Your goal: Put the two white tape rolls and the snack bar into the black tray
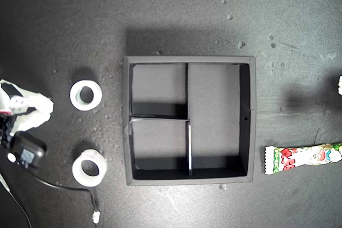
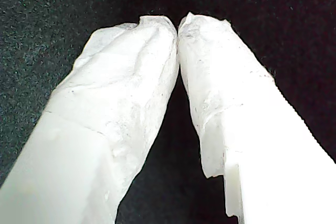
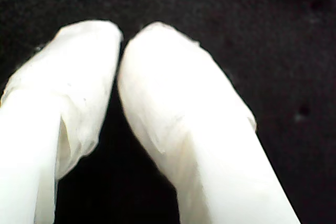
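So both of my claws are pressed together with nothing in them: my first gripper [image 2: 177, 24] has its wrapped white tips touching over bare dark mat, and my second gripper [image 3: 119, 43] looks the same, tips together, nothing pinched. In the exterior view the black tray [image 1: 253, 116] sits dead centre and all its sections are bare. One white tape roll [image 1: 85, 95] lies at about 9 o'clock from the tray, just off its wall, and the other tape roll [image 1: 89, 167] is near 8 o'clock, close below the first as that view shows it. The snack bar [image 1: 304, 157] is over at roughly 4 o'clock, lying flat on the mat and running off the exterior view's right edge. An arm [image 1: 24, 108] pokes in at the exterior view's left edge, near the rolls, but I can't tell which of mine it is.
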Controlling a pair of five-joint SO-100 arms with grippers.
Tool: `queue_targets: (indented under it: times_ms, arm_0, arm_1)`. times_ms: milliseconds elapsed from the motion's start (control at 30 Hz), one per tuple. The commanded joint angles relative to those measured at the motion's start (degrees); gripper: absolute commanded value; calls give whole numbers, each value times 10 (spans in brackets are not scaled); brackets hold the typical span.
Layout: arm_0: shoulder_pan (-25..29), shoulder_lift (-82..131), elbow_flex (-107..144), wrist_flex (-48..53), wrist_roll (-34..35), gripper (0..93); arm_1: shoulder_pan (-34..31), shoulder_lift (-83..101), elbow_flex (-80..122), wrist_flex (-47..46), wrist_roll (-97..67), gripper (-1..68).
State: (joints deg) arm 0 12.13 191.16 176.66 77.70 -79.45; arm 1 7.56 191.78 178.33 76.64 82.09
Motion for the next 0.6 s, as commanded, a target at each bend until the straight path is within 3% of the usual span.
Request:
queue_targets:
  times_ms: [0, 67, 167, 200, 233, 333, 567]
  arm_0:
    - [-14, 27, 32, 4, -27, 8]
    - [-19, 27, 32, 1, -66, 17]
    - [-28, 27, 32, -22, -43, 0]
    - [-20, 27, 32, -22, -86, 0]
    - [-4, 27, 32, -39, -82, 3]
    - [18, 27, 32, -134, 55, 6]
    - [-43, 27, 32, -250, 140, 233]
  arm_1:
    - [-38, 2, 7, -36, -60, 3]
    - [-48, 2, 7, -83, -106, 6]
    - [-55, 2, 7, -143, -180, -1]
    - [-51, 2, 7, -149, -185, -2]
    - [-45, 2, 7, -151, -184, -3]
    - [-41, 2, 7, -176, -175, -3]
    - [-86, 2, 7, -171, -260, -3]
